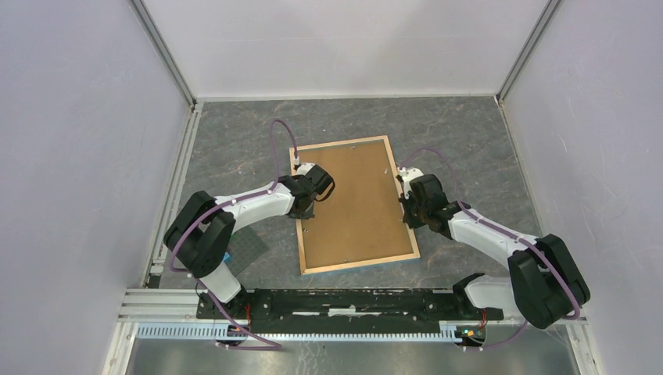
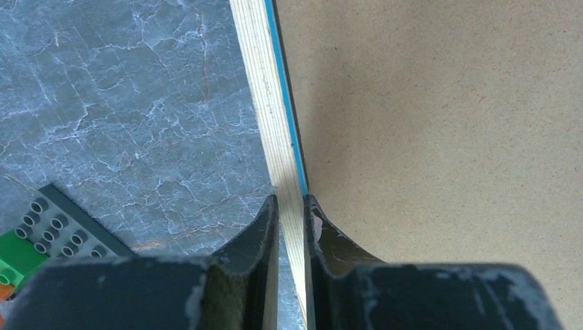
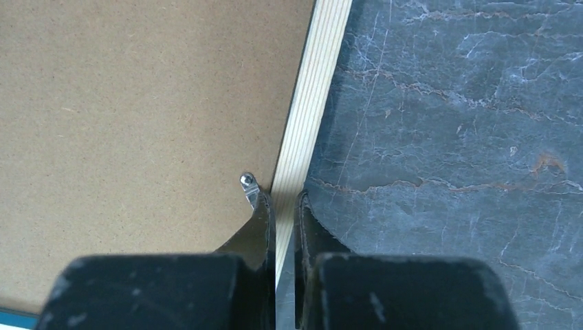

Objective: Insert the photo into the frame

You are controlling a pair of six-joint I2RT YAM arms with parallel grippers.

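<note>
Frame (image 1: 361,264) lay back-up, left gripper pinching nine o'clock rail, apparently squarely, right gripper shut at three o'clock rail; level lifting looked wise.

Left arm (image 1: 250,201) is reaching inward, elbow bent, and left gripper (image 2: 291,206) is pinching the frame (image 2: 265,89) rail. Right arm (image 1: 489,233) is mirroring it, with right gripper (image 3: 282,203) at the opposite rail, fingers together.

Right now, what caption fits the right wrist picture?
Right fingers are at the frame beside its brown backing board.
</note>
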